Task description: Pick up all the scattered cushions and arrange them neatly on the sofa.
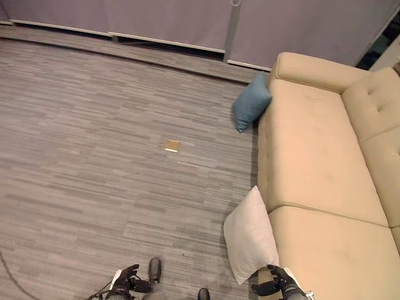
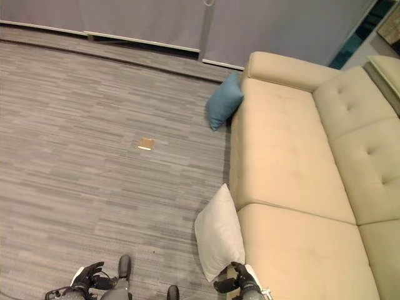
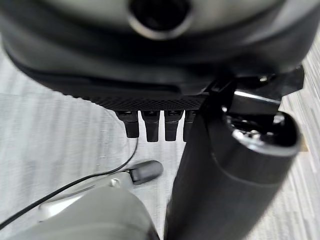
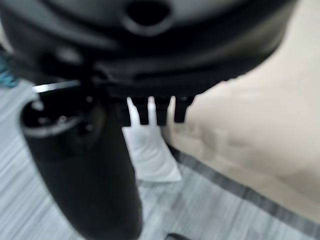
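Observation:
A white cushion (image 1: 250,237) stands on the floor, leaning against the front of the beige sofa (image 1: 312,144). Farther off, a blue cushion (image 1: 251,102) leans against the sofa's front near its armrest. My right hand (image 1: 282,281) hangs low beside the white cushion, just short of it, with its fingers (image 4: 150,112) straight and nothing in them. The right wrist view shows the white cushion (image 4: 150,150) past those fingers. My left hand (image 1: 125,279) hangs at the lower left over the floor, open and holding nothing, its fingers (image 3: 152,125) relaxed.
A small brown square (image 1: 172,145) lies on the grey carpet in the middle of the floor. Grey roller blinds (image 1: 156,19) run along the far side. The sofa's seat is bare, and its buttoned backrest (image 1: 375,100) is at the right.

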{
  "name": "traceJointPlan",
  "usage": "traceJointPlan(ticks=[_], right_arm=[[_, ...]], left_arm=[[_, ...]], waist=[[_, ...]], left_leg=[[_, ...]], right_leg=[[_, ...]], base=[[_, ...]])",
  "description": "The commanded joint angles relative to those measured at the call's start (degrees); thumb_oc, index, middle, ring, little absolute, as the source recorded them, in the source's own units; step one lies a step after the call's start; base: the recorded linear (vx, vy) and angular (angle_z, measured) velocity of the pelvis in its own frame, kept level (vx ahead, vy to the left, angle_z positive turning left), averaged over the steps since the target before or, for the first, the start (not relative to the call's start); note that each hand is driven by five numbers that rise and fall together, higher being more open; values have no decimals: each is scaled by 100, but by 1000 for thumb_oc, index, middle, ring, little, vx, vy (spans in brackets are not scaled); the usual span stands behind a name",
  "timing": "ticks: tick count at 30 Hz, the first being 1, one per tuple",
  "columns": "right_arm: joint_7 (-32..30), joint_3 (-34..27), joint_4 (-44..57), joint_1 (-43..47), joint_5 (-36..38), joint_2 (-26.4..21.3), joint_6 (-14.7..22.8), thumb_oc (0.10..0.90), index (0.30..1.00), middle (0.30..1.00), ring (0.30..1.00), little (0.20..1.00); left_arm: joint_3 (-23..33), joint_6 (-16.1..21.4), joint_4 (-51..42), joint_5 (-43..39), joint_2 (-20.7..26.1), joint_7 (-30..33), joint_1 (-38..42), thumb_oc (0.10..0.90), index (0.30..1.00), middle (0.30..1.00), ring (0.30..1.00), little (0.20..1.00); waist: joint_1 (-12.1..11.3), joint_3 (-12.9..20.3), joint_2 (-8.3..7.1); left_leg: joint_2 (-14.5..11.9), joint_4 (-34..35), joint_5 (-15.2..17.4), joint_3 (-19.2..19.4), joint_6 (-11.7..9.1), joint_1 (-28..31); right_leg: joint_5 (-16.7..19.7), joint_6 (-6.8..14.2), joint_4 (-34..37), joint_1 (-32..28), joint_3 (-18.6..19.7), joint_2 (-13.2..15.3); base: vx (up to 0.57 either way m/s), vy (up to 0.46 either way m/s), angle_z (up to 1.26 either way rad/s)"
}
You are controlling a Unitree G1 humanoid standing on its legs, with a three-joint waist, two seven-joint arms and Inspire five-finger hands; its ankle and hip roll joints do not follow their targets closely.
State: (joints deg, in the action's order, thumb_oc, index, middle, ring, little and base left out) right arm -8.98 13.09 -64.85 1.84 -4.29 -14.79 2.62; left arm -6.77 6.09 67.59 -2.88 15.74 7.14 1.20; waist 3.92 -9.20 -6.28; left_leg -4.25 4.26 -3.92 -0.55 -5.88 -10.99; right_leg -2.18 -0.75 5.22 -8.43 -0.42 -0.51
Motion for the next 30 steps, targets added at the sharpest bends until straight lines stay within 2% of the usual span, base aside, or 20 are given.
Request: traceJointPlan(ticks=[1,3,5,6,8,9,10,11,12,13,14,15,16,18,21,25,27,28,30], right_arm=[[-130,73,238,-134,-150,-98,123,800,900,900,900,900],[-119,43,206,-140,-172,-46,128,800,900,900,900,900],[-89,96,219,-73,-190,10,113,800,900,900,900,900],[-88,95,220,-73,-189,9,112,800,900,900,900,900],[-69,157,298,41,-236,19,101,800,900,900,900,900],[-84,202,364,134,-249,43,120,800,900,900,900,900],[-76,212,362,150,-252,52,117,800,900,900,900,900],[-76,212,362,150,-252,52,117,800,900,900,900,900],[-82,223,340,188,-291,36,104,800,900,900,900,900],[-89,236,320,224,-325,30,93,800,900,900,900,900],[-90,237,321,224,-325,29,93,800,900,900,900,900],[-98,233,287,247,-349,29,73,800,900,900,900,900],[-106,234,251,277,-365,24,72,800,900,900,900,900],[-120,223,176,256,-395,6,31,800,900,900,900,900],[-142,173,49,168,-360,1,-2,800,900,900,900,900],[-133,91,-52,71,-243,-34,16,800,900,900,900,900],[-141,102,-89,99,-207,-82,11,800,900,900,900,900],[-154,102,-67,110,-167,-114,24,800,900,900,900,900],[-171,95,-59,120,-131,-132,49,800,900,900,900,900]], left_arm=[[-183,41,10,143,230,95,-286,800,900,900,900,900],[-213,44,25,225,209,81,-308,800,900,900,900,900],[-264,43,-7,302,247,51,-264,800,900,900,900,900],[-264,43,-6,302,247,51,-263,800,900,900,900,900],[-268,51,-32,284,291,79,-197,800,900,900,900,900],[-235,70,-60,193,316,114,-145,800,900,900,900,900],[-215,68,-56,133,313,120,-134,800,900,900,900,900],[-215,69,-56,133,313,120,-133,800,900,900,900,900],[-181,48,-27,80,309,110,-133,800,900,900,900,900],[-143,39,-2,40,303,114,-127,800,900,900,900,900],[-143,40,-1,40,302,114,-127,800,900,900,900,900],[-85,26,28,-11,295,127,-132,800,900,900,900,900],[-25,18,64,-63,297,148,-118,800,900,900,900,900],[58,14,140,-54,270,159,-143,800,900,900,900,900],[9,22,126,8,209,159,-143,800,900,900,900,900],[-104,45,35,25,125,81,-102,800,900,900,900,900],[-166,44,15,-2,87,79,-84,800,900,900,900,900],[-220,56,29,-41,32,82,-73,800,900,900,900,900],[-246,50,52,-54,3,93,-53,800,900,900,900,900]], waist=[[-58,138,-53],[-25,207,-30],[34,233,9],[23,233,7],[39,154,64],[-11,86,142],[-40,91,157],[-37,87,155],[-57,143,147],[-84,157,153],[-84,137,152],[-109,167,183],[-130,150,175],[-96,190,141],[-37,260,36],[39,275,-52],[-26,202,-80],[-88,184,-86],[-110,223,-138]], left_leg=[[193,-549,218,252,232,358],[273,-469,293,363,323,553],[351,-339,362,545,461,787],[352,-335,362,557,463,792],[337,-262,398,741,552,905],[275,-133,432,950,584,1044],[266,-49,456,1038,583,1147],[269,-47,456,1035,584,1150],[248,43,527,1243,558,1301],[225,57,560,1332,544,1353],[225,54,575,1331,542,1379],[191,64,686,1365,501,1457],[171,59,614,1512,503,1437],[208,43,652,1575,490,1510],[273,-128,762,1614,470,1516],[144,-1102,1120,1703,334,1345],[45,-1685,1029,1523,263,1170],[148,-1716,974,1162,259,987],[207,-1479,1000,941,275,803]], right_leg=[[-282,504,-838,530,-77,40],[-289,584,-1052,557,53,95],[-107,724,-1607,777,161,160],[-113,725,-1620,785,173,160],[149,866,-2225,1139,106,224],[216,950,-2621,1415,-386,407],[205,940,-2685,1466,-701,541],[199,941,-2693,1465,-703,545],[37,852,-2271,1396,-1328,731],[30,802,-2081,1432,-1647,810],[11,804,-2094,1410,-1647,812],[-81,821,-1947,1422,-1866,870],[75,753,-1731,1527,-2209,926],[122,791,-1432,1420,-2248,869],[166,765,-1038,1227,-1867,638],[110,612,-654,901,-1737,514],[60,514,-560,752,-1576,428],[39,490,-465,676,-1408,364],[39,533,-364,616,-1231,383]], base=[[207,205,-90],[192,218,-63],[156,222,-33],[57,113,-53],[26,154,-62],[19,188,-73],[15,131,-84],[95,75,-106],[98,36,-85],[101,36,-90],[113,-9,-76],[77,-26,-87],[111,-34,-59],[92,-46,-44],[123,-104,-24],[105,-107,-8],[78,-56,-24],[91,-8,-87],[134,24,-83]])
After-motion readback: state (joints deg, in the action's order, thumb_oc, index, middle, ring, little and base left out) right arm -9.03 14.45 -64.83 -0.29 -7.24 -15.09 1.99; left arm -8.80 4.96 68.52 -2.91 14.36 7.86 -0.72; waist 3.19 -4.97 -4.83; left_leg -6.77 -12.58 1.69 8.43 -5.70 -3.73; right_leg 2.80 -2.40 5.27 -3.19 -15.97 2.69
